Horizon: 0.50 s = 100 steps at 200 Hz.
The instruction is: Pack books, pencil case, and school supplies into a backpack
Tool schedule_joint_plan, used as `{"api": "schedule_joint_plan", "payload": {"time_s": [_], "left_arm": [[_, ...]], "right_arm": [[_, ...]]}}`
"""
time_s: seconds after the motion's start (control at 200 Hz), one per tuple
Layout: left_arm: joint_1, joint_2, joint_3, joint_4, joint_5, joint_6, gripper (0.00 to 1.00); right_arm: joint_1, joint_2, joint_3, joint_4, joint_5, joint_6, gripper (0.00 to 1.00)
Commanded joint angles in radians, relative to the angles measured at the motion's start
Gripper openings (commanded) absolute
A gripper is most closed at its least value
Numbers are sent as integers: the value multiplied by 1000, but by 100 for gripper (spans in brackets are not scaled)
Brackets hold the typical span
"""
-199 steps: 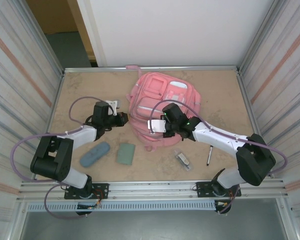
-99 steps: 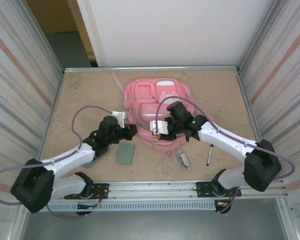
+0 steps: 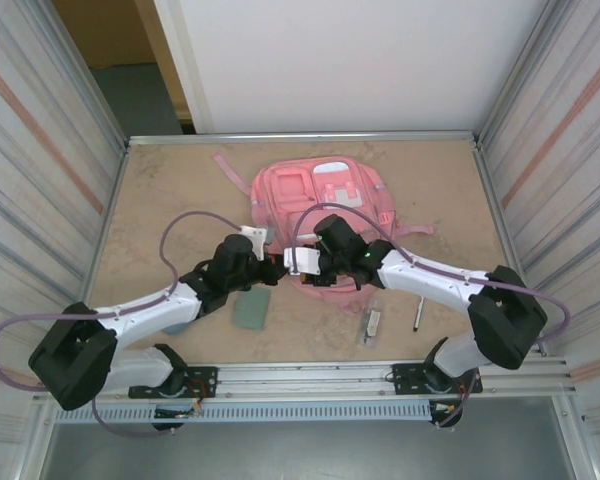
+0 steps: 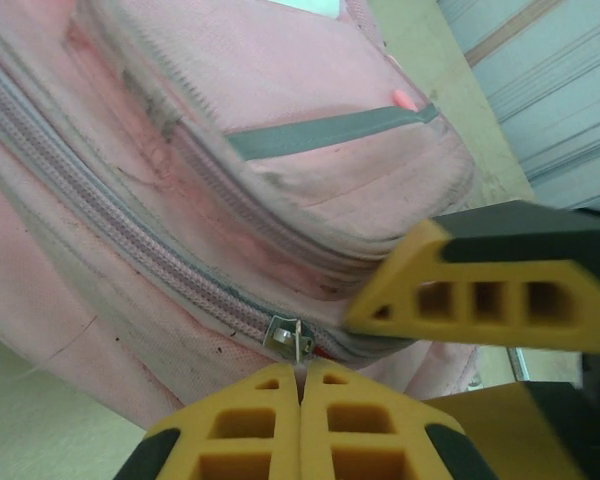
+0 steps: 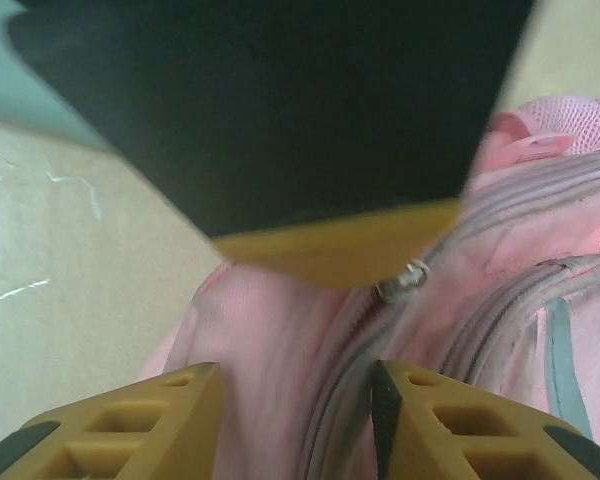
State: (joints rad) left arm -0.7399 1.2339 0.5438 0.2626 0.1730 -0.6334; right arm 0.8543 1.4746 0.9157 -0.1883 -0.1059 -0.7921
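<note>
Two grippers work at the near edge of the backpack point(image 3: 320, 195); step in hand, as I read it = opening the main zip. L gripper point(image 4: 300, 385) is pressed together on the small metal zip pull point(image 4: 298, 338), pinching only its tip. R gripper point(image 5: 295, 390) is spread, fingers either side of the zip seam right beside the pull; can't tell if they touch fabric. To do it well (my judgement): R should close on the fabric next to the slider & hold it down as an anchor, while L draws the pull along the zip track point(image 4: 130, 265), in line w/ the teeth, not up & away. The hold on the pull is thin, so a sideways tug could slip it off. Bag is soft and prob. bunches or slides w/o an anchor; go slow where the track curves. Backpack: pink, lying flat, front up, lighter pink & white pockets on its far part, straps trailing off far-left & right. Fabric scuffed, greyish grime along the zip, grey band across the front pocket point(image 4: 330, 135). Zip shut along the stretch in view. Not yet packed: sage-green book point(image 3: 250, 308) just near-left of the backpack; clear-and-grey item point(image 3: 372, 325) & pen point(image 3: 418, 312) near-right of it.
</note>
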Motion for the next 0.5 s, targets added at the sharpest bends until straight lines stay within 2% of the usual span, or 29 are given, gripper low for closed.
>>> {"api": "schedule_joint_plan", "payload": {"time_s": [0.0,0.06,0.135,0.256,0.336,0.496], "left_arm": [[-22,6,45,64,25,-18,0],[-22,1,41,65,35,-21,0],[-22,-28,42,27,8,2,0],[1,-98,41,-83,-75,71,0],[58,-124,43,-148,-83,111,0],[239,-70,60,-201,10,168,0]], "right_arm": [[19,43,-17,59,170,39,40],[16,43,-29,85,219,63,34],[18,22,-51,108,249,73,19],[26,-27,-81,107,228,85,0],[44,-62,-100,92,202,95,0],[77,-126,-115,43,140,56,0]]}}
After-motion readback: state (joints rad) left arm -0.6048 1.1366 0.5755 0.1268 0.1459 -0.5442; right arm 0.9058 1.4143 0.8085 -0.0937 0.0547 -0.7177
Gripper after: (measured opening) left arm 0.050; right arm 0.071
